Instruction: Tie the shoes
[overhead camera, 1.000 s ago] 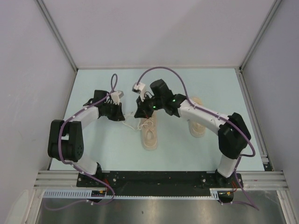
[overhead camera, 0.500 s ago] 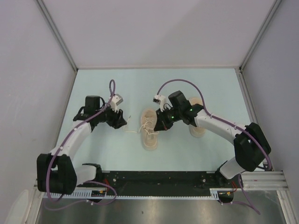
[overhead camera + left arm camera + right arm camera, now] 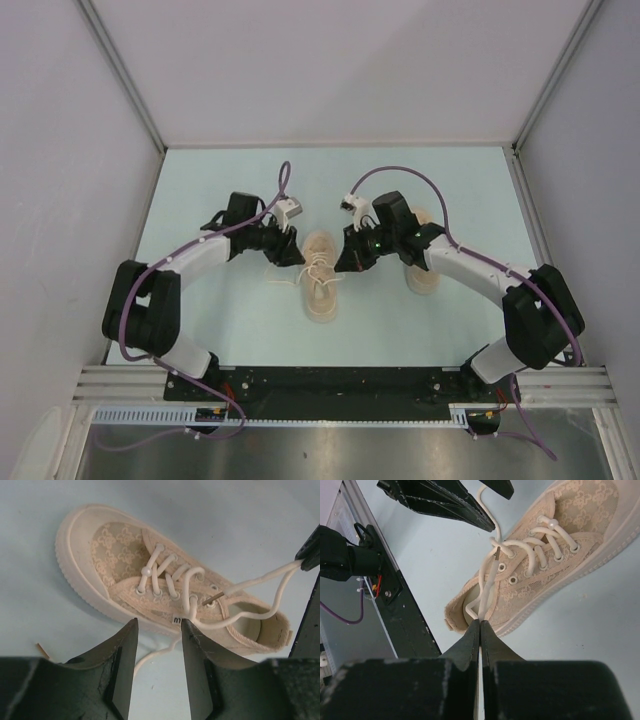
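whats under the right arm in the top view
The second shoe lies beneath the right arm. Its two ends show; its middle is covered, so its laces cannot be seen.

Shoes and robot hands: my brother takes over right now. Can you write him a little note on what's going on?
Left gripper: open, empty, beside the centre shoe, right above its loose lace.
Right gripper: shut on the other lace of that shoe, near its tip.
Second shoe: on the table to the right, partly under the right arm; its laces are hidden.
Done: one lace gripped. No knot or bow yet.
Left: grab the loose lace, tie this shoe, then the second.
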Tool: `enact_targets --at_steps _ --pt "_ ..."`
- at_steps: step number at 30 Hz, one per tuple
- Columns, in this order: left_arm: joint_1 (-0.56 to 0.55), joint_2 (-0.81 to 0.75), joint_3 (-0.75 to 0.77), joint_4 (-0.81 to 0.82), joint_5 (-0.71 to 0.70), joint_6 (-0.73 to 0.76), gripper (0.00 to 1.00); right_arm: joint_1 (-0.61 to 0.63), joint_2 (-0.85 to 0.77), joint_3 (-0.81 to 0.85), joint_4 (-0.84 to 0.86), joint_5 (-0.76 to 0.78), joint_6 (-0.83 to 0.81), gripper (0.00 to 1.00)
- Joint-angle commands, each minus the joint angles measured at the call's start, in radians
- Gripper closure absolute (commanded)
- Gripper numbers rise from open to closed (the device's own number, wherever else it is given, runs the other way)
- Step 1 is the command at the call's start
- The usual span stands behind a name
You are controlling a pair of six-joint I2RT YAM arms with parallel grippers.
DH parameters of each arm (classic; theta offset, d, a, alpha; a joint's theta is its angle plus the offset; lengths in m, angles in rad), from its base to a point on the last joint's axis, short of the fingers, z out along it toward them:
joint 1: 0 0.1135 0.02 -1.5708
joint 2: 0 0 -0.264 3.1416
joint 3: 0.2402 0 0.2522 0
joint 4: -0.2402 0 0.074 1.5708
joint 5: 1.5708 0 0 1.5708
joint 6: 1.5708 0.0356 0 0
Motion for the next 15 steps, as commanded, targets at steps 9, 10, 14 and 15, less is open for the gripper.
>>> enact_targets --at_steps 9,10,14,15 --pt "-0.044 0.050 0.085 0.099 0.076 -0.088 0.56 -0.013 -0.039 -0.004 0.018 0.019 -0.019 1.00" --pt "-0.044 0.050 0.085 0.101 0.070 -0.088 0.56 -0.009 -0.037 -0.005 0.018 0.022 -0.024 1.00" --pt "-0.044 0.047 0.087 0.102 0.058 -0.099 0.56 0.006 -0.020 -0.013 0.027 0.040 -0.038 1.00" --pt "-0.044 0.050 0.085 0.104 0.056 -0.105 0.56 0.013 -0.008 -0.014 0.030 0.046 -0.038 1.00"
